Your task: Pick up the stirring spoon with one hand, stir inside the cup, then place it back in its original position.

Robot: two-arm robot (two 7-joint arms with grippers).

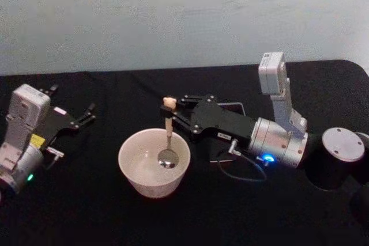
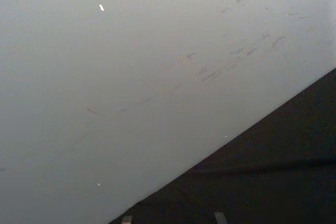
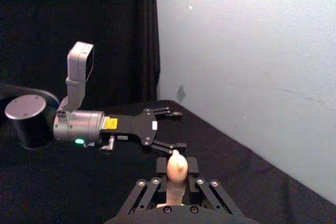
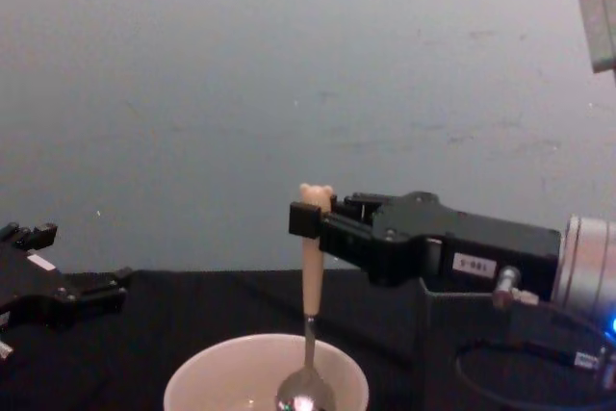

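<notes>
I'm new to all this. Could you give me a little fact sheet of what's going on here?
Spoon: upright, round end down inside the cup
Cup: white, on the black table
Right arm: jaws shut on the spoon's handle
Left arm: off to the side, jaws open and empty
Stage: spoon not yet put back

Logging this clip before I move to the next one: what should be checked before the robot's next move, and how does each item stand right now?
1. Right gripper shut on the stirring spoon at its handle: ok.
2. Spoon's metal bowl down inside the cup: ok.
3. Spoon roughly upright, bear head on top: ok.
4. Left gripper open, off to the left, apart from the cup: ok.
5. Anything in the cup to stir: cannot tell.
6. Spoon's return spot free: cannot tell.
</notes>
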